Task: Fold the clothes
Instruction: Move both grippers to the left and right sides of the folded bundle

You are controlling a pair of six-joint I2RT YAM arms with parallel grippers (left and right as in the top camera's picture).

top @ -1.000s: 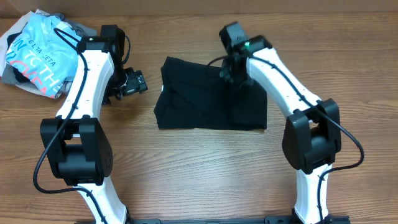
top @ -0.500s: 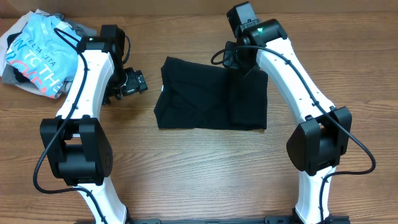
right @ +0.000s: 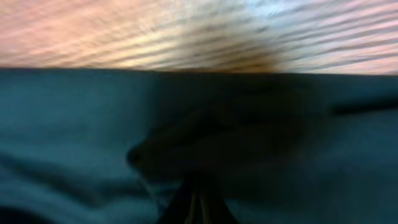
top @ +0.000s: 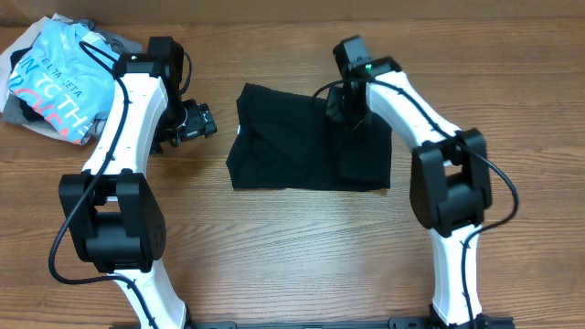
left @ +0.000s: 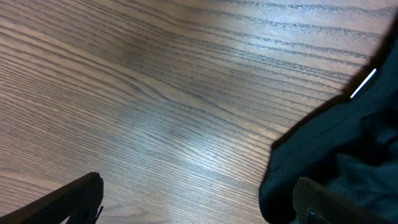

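**Now: right end effector pinched shut on the black T-shirt, left one open beside it**

Broadly, the wooden table fills the overhead view, and both white-and-black arms reach across it from the near edge. The left arm stretches up the left side. The right arm bends in over the far right part of the cloth.

The black T-shirt lies at the middle of the table, folded into a rough rectangle with creases across its left half. At the far left corner sits a heap of other clothing. In it a light blue T-shirt with pink and white lettering lies on top of grey garments, well apart from the black one.

The right end effector is down on the shirt's upper right area. Its wrist camera shows the fingertips pressed together with a small ridge of dark fabric bunched up at them.

The left end effector rests just left of the shirt with its jaws spread wide, holding nothing. One finger is over bare wood and the other is at the cloth's edge.

A small white neck label shows on the shirt's left side.
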